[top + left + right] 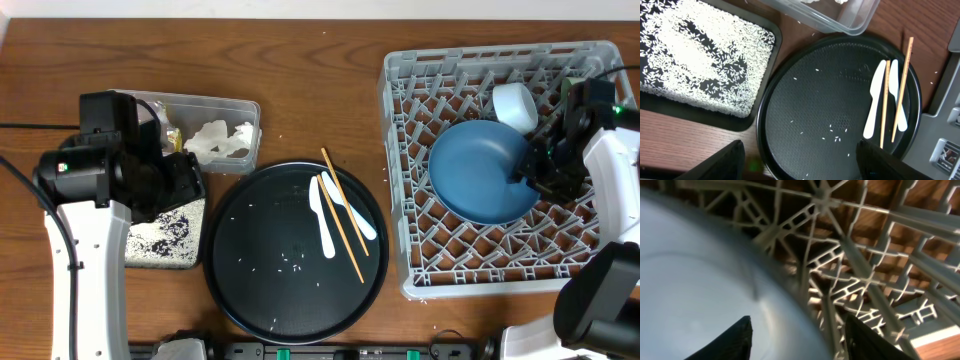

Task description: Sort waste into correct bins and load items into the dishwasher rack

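Grey plastic rack at right of desk, holding dark-blue dish, white cup at far side. Round black tray at centre with knives, chopsticks, rice grains. Left jaws wide open, empty; right jaws at dish rim, grip impossible to tell.

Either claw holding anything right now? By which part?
Nothing gripped. Left claw hangs open and empty. Right claw straddles the rim of the dark-blue dish, jaws apart, not clamped.

Overhead looks straight down on the table; left wrist nears the round tray, shared with overhead; right wrist hugs dish, rack.
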